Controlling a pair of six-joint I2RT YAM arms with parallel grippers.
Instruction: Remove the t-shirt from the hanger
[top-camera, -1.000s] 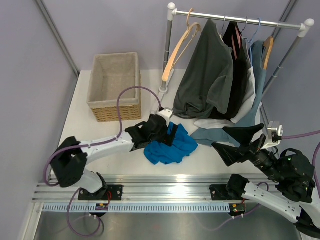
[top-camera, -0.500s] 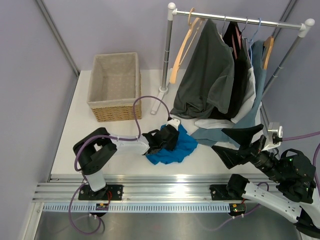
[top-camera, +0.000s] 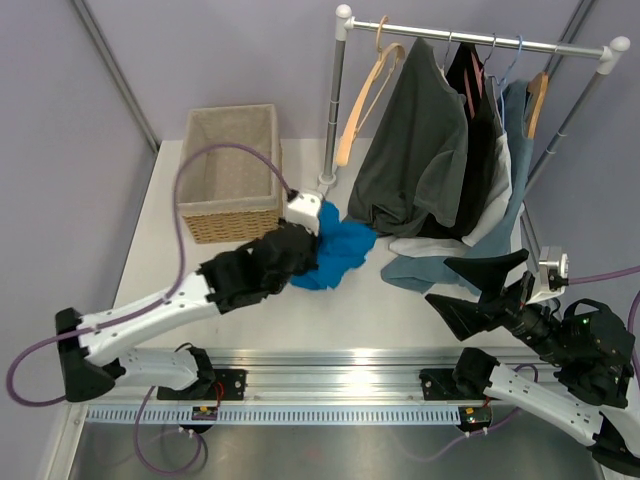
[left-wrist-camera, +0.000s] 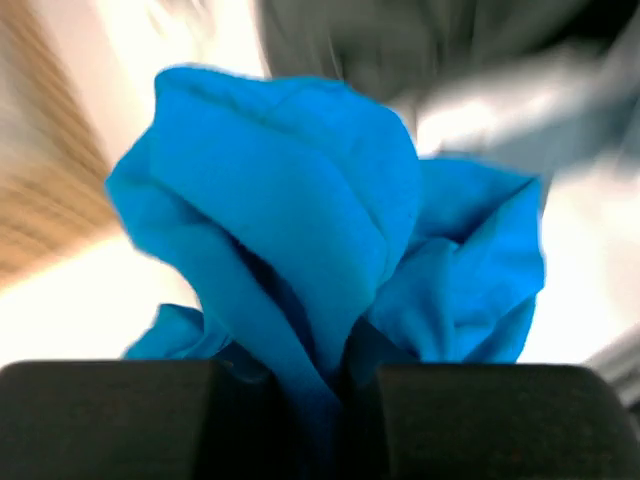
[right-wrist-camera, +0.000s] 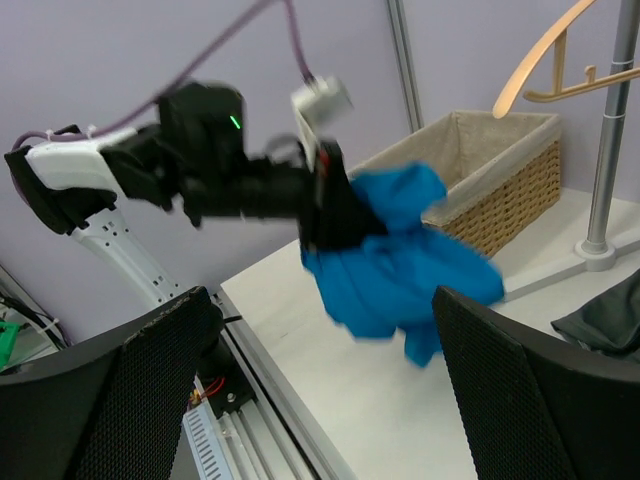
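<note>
**Fig.** Blue t-shirt (left-wrist-camera: 300, 200) off its hanger, bunched in L gripper (left-wrist-camera: 325, 392). Jaws are pinched tight on a fold of cloth (L wrist view). The bundle hangs just right of the wicker basket (top-camera: 230, 226), near the rack post (top-camera: 333, 110). In the R wrist view it looks clear of the table (right-wrist-camera: 350, 400). Bare wooden hanger (top-camera: 358, 105) hangs on the rail. R gripper (top-camera: 478, 290) is spread wide w/ nothing in it, well apart at near right.

Judged step: carry-off & set-down. To do it well:
- Hold the pinch firm, since only a small fold seems gripped.
- Steer trailing cloth away from the post & the dark grey shirt (top-camera: 415, 150).
- Release only once the bundle is over its resting spot, e.g. the basket.
</note>
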